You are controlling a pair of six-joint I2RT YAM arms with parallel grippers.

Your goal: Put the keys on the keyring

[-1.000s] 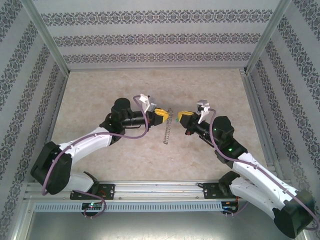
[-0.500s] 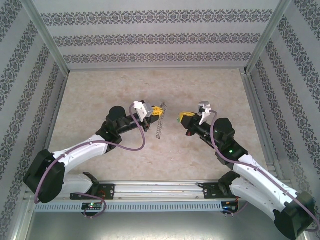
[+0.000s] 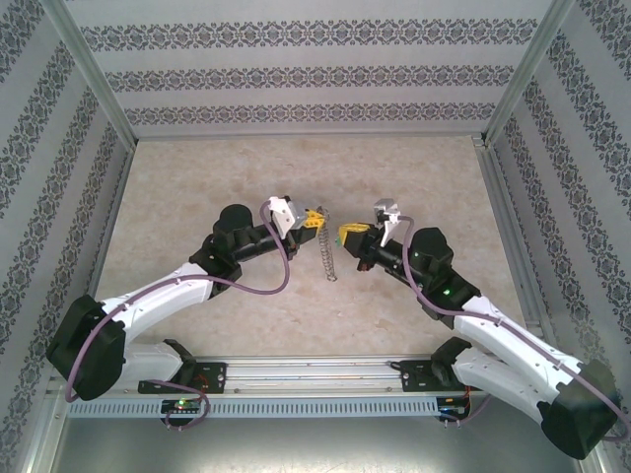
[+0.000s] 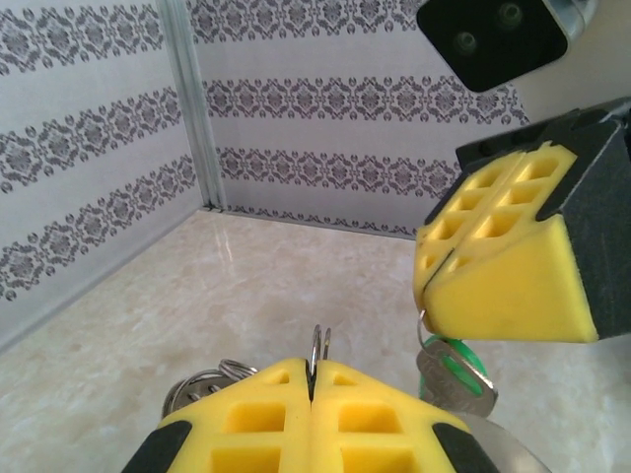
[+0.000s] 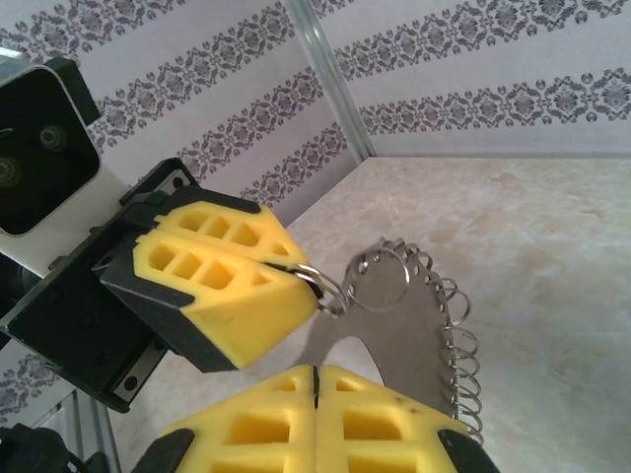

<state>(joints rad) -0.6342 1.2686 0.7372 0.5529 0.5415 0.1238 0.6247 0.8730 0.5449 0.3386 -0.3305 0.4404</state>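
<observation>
Now, step: key point(image 4: 455, 367) held ready for threading.
Left fingers point(image 4: 266, 419): clamped on keyring point(image 3: 328, 258).
Right fingers point(image 4: 493, 286): gripping key, just beside keyring.
Next: probably aligning key's hole with keyring's wire.

Finds the thin grey keyring point(image 3: 328, 254) point(image 5: 419, 325), rim fringed with small wire loops, hanging upright and edge-on in mid-air, and the tiny green-headed, silver-bladed key point(image 4: 455, 371) dangling just beside it.
</observation>
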